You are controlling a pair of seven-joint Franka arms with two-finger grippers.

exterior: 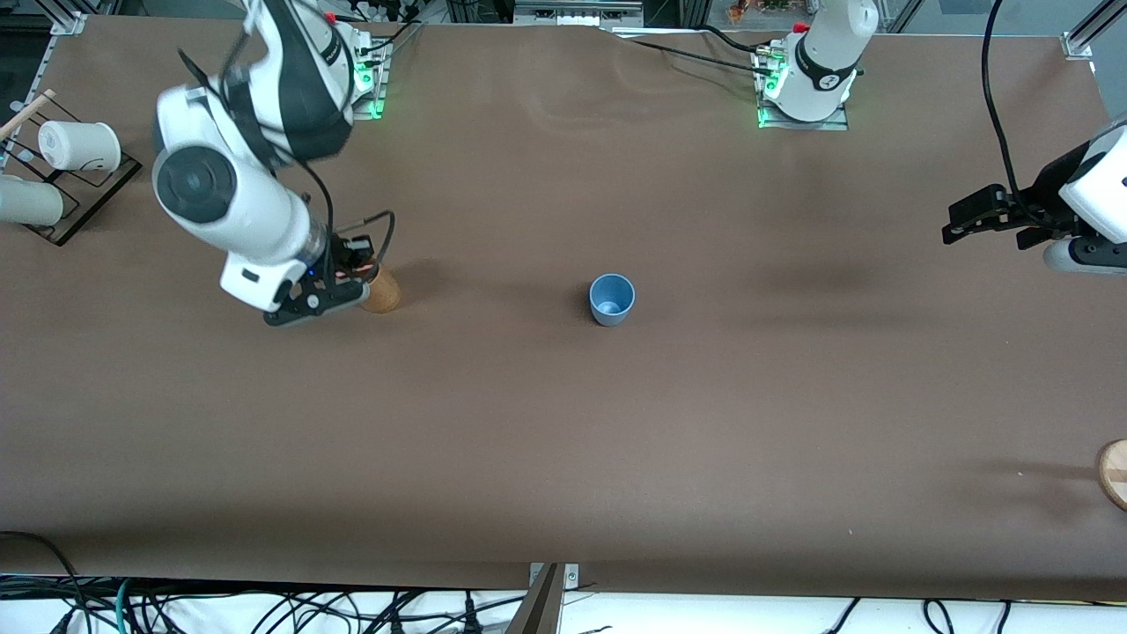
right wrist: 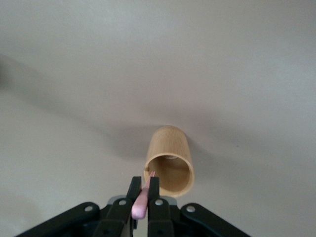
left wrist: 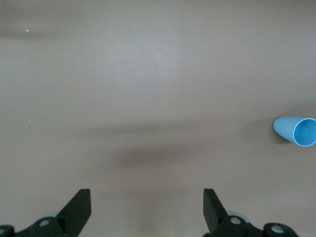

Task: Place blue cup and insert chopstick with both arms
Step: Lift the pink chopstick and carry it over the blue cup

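A: Start at the right arm's end of the counter. What stands there?

B: A black wire rack with two white cups lying on their sides, and a pale wooden stick poking up beside it.

A: And the right arm?

B: Its right hand is well above the brown wooden cup, which stands on the counter at about the blue cup's depth. The fingers are pinched tight on the chopstick, the pink one. Its tip sits at the wooden cup's rim; whether it reaches inside I cannot quite tell, since the wrist view looks almost straight along the stick.

A: So the chopstick is at the wooden cup, not the blue one?

B: Yes. The blue cup stands upright near the middle of the counter, well apart from the wooden cup and toward the left arm's end from it. Nothing touches it and it looks empty.

A: Then the left arm?

B: It waits. The left hand hangs over bare counter at its own end, well apart from the blue cup, jaws spread wide and holding nothing. Its wrist view shows the blue cup off at one edge.

A: Anything more at that end?

B: A round pale wooden piece, cut off by the picture's edge, nearer the front camera than the blue cup.
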